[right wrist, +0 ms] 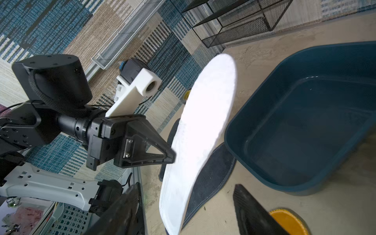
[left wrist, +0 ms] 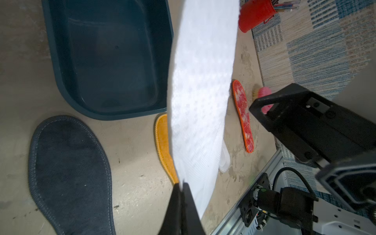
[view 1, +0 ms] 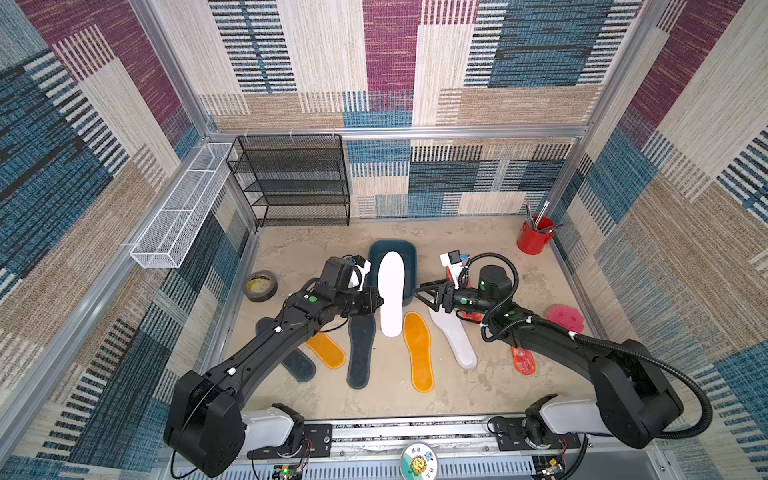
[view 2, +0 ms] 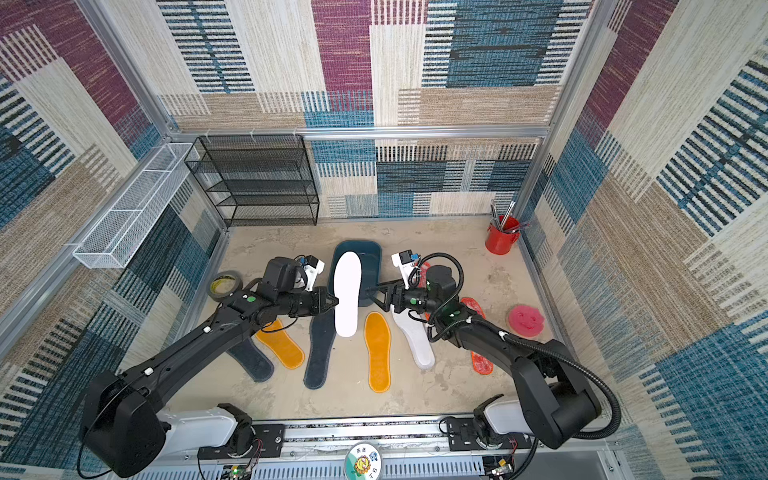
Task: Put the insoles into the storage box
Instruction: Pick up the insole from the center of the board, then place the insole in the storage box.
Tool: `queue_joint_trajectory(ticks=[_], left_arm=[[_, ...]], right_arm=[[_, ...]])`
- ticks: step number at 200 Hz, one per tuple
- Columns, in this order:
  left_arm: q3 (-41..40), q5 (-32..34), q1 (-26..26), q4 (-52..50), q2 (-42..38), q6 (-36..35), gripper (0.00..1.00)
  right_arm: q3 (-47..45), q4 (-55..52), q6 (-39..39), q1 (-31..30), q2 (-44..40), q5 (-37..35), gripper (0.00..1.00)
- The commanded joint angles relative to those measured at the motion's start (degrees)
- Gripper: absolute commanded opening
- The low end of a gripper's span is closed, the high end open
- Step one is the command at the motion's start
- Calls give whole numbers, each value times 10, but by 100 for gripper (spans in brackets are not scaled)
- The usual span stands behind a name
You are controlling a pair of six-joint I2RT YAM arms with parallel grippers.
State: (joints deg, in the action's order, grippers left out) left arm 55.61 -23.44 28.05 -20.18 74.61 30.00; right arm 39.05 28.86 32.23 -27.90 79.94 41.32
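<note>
Though only wrist views show it closely, left claw [left wrist: 181,184] clamps white insole [left wrist: 203,91]; right claw [view 1: 426,298] gapes

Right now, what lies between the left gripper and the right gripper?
The white insole, pinched at its edge by the left gripper; the open right gripper faces its other side. Both top views show it.

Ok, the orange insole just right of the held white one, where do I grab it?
Probably its end nearest the robot's base, with the right gripper coming down from above. The orange insole lies flat on the floor, so only the rim can be pinched, and that end has bare floor around it.
</note>
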Motion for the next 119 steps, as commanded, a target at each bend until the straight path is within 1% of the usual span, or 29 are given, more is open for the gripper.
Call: queue_joint_trajectory(ticks=[1, 40, 80, 84, 94, 119], left_arm=[[-1, -37, -3, 38, 5, -18, 0], [-21, -79, -17, 79, 2, -2, 0], [-29, -93, -23, 93, 2, 0, 0], [-30, -111, -23, 95, 2, 1, 0], [-33, -116, -23, 101, 2, 3, 0], [-40, -127, -24, 113, 0, 10, 0]], right_arm=[[16, 39, 24, -8, 18, -5, 72], [22, 44, 30, -9, 39, -14, 64], [20, 62, 42, -11, 54, -11, 55], [18, 65, 44, -11, 55, -10, 54], [19, 68, 45, -12, 57, -9, 53], [24, 74, 47, -16, 63, -5, 45]])
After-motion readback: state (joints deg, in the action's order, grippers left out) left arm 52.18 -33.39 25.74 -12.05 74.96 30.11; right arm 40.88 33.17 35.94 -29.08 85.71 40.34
